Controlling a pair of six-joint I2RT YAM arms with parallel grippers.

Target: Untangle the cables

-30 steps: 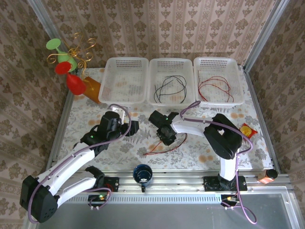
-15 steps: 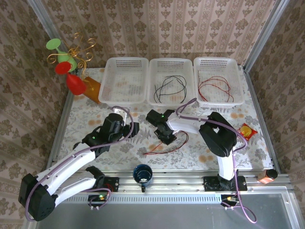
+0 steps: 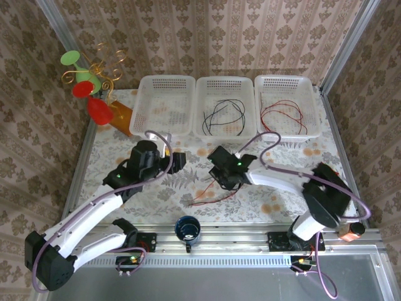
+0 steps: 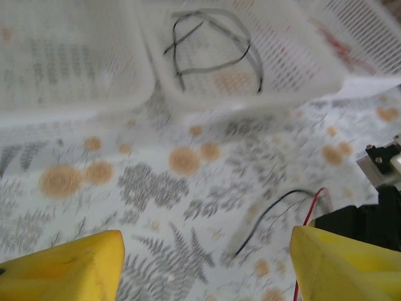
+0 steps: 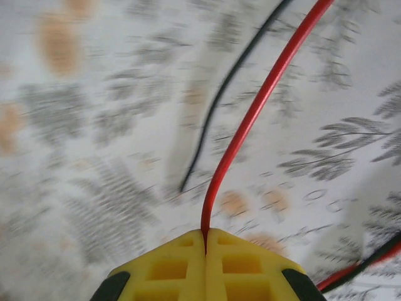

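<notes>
clenched right fingers [image 5: 169,269] on the red cable [image 5: 250,119], bottom centre of right wrist view, with black cable [image 5: 229,78] just beside it on the worktop [image 5: 94,188]. with left gripper [image 3: 177,162] released, left of centre in top view. likely mid-separation. lift slow, draw red away from black, watch for a snag lower right where both run together. maybe pin black with left fingers [image 4: 69,266]. then over to the upper-right basket [image 3: 287,78].
</notes>
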